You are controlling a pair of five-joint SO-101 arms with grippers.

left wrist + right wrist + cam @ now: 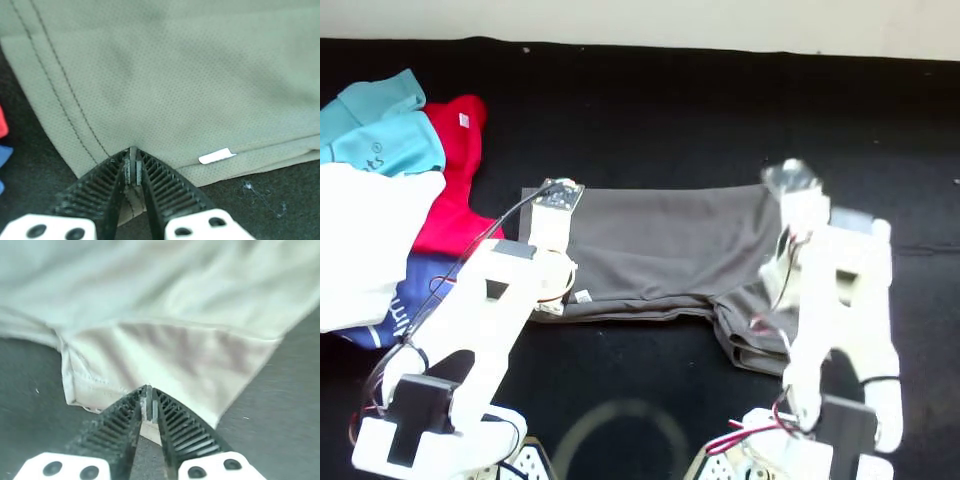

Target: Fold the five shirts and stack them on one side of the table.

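Note:
A grey shirt (670,250) lies spread across the middle of the black table, its right end bunched into folds. My left gripper (133,165) is shut on the shirt's hem at its near left corner (552,302), close to a small white tag (215,156). My right gripper (148,402) is shut and empty just above the same shirt (165,355) at its right end, under the right arm (778,265). A heap of other shirts lies at the table's left: teal (380,130), red (460,190), white (365,240) and blue (415,295).
The black table cloth (670,110) is bare behind the grey shirt and at the far right. Both arm bases (440,430) stand at the near edge, with loose cables beside them. A pale wall strip runs along the far edge.

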